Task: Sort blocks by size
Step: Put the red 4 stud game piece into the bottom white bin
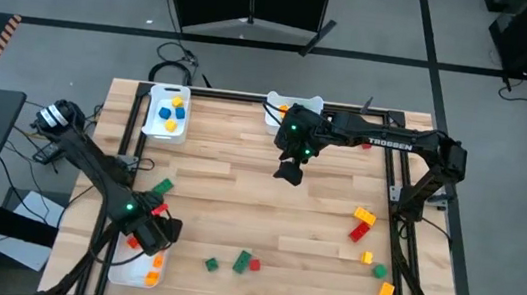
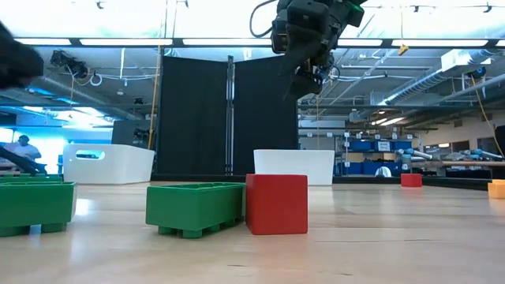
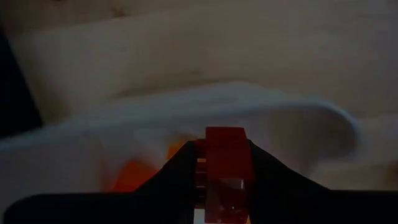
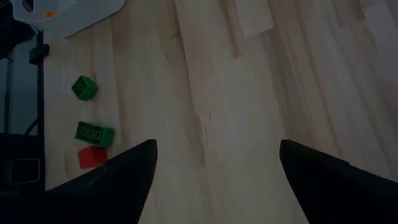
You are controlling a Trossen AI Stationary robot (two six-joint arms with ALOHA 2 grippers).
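Jaws of your left gripper (image 3: 225, 186) clamp a red block (image 3: 227, 158); lower into the tray (image 3: 298, 118) before releasing. Right jaws gape, empty.

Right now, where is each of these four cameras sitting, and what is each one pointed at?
High view: overhead, looking straight down on the table and both arms.
Low view: at tabletop height, facing a red block; the right gripper hangs above.
Left wrist view: on the left arm, whose left gripper clamps a red brick over a white tray.
Right wrist view: looks down between open fingers.
Shared: that red block.
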